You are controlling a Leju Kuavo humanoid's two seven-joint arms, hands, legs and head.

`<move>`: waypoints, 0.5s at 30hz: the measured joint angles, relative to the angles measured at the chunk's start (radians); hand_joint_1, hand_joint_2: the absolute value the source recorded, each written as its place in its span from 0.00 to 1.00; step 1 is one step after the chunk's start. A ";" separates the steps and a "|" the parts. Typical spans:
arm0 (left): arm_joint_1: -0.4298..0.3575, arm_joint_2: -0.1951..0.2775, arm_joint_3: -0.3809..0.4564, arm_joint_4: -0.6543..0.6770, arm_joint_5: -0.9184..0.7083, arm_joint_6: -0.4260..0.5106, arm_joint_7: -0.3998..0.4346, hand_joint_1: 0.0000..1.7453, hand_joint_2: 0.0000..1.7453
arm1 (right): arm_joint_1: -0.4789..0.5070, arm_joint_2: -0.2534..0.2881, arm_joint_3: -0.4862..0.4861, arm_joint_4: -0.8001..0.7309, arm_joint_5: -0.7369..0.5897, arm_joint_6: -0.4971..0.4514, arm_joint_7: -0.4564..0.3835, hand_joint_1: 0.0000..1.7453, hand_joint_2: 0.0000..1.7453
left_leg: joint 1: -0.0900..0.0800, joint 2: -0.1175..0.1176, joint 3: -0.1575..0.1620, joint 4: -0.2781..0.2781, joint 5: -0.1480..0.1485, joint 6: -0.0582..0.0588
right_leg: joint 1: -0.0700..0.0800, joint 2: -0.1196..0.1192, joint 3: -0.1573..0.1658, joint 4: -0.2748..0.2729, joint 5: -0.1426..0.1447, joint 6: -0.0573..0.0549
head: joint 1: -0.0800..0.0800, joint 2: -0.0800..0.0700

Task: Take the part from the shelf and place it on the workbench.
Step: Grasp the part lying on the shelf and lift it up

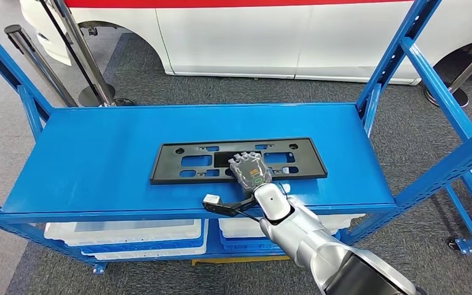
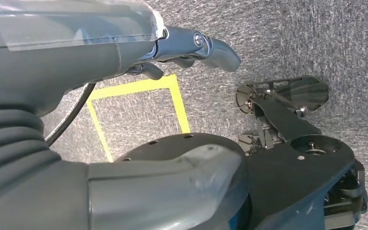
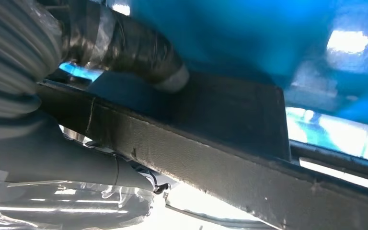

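Note:
The part [image 1: 184,163] is a flat black rectangular frame with cut-outs, lying in the middle of the blue shelf [image 1: 86,160]. My right hand [image 1: 251,171] reaches in from below and sits over the middle of the part's near edge. In the right wrist view a dark taped finger [image 3: 124,48] presses one face of the part [image 3: 230,124], and the thumb lies against the other side of that edge, so the hand grips it. My left hand [image 2: 100,62] hangs over grey carpet with its fingers [image 2: 211,48] stretched out and nothing in them.
Blue uprights [image 1: 399,55] frame the shelf on both sides. White bins [image 1: 123,233] stand on the level below. A white car [image 1: 283,37] and metal stanchion posts [image 1: 92,61] stand behind the shelf. Yellow tape [image 2: 172,96] marks the carpet under my left hand.

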 joint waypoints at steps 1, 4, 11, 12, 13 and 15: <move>0.000 0.000 0.000 0.000 0.000 0.000 -0.001 0.00 1.00 | 0.001 0.000 -0.002 0.000 0.000 0.000 -0.002 1.00 1.00 | 0.000 0.000 0.000 0.000 0.000 0.000 | 0.000 0.000 0.000 0.000 0.000 0.000 | 0.000 0.000; 0.000 0.000 0.001 0.000 -0.001 -0.001 -0.004 0.00 1.00 | 0.002 -0.002 -0.006 0.001 -0.001 -0.003 -0.007 1.00 1.00 | 0.000 0.000 0.000 0.000 0.000 0.000 | 0.000 0.000 0.000 0.000 0.000 0.000 | 0.000 0.000; 0.000 0.000 0.005 0.000 -0.001 -0.004 -0.018 0.00 1.00 | 0.007 -0.014 -0.023 0.001 0.000 -0.014 -0.022 1.00 1.00 | 0.000 0.000 0.000 0.000 0.000 0.000 | 0.000 0.000 0.001 0.000 0.000 0.000 | 0.000 0.000; 0.000 0.000 0.007 0.000 -0.001 -0.005 -0.021 0.00 1.00 | 0.008 -0.015 -0.024 0.001 0.001 -0.014 -0.024 1.00 1.00 | 0.000 0.000 0.000 0.000 0.000 0.000 | 0.000 0.000 0.001 0.000 0.000 0.000 | 0.000 0.000; 0.000 0.000 0.010 0.000 -0.001 -0.006 -0.024 0.00 1.00 | 0.008 -0.016 -0.025 0.001 0.002 -0.014 -0.025 1.00 1.00 | 0.000 0.000 0.000 0.000 0.000 0.000 | 0.000 0.000 0.001 0.000 0.000 0.000 | 0.000 0.000; 0.000 0.000 0.014 0.000 -0.001 -0.010 -0.029 0.00 1.00 | 0.008 -0.018 -0.027 0.000 0.004 -0.014 -0.027 1.00 1.00 | 0.000 0.000 0.000 0.000 0.000 0.000 | 0.000 0.000 0.000 0.000 0.000 0.000 | 0.000 0.000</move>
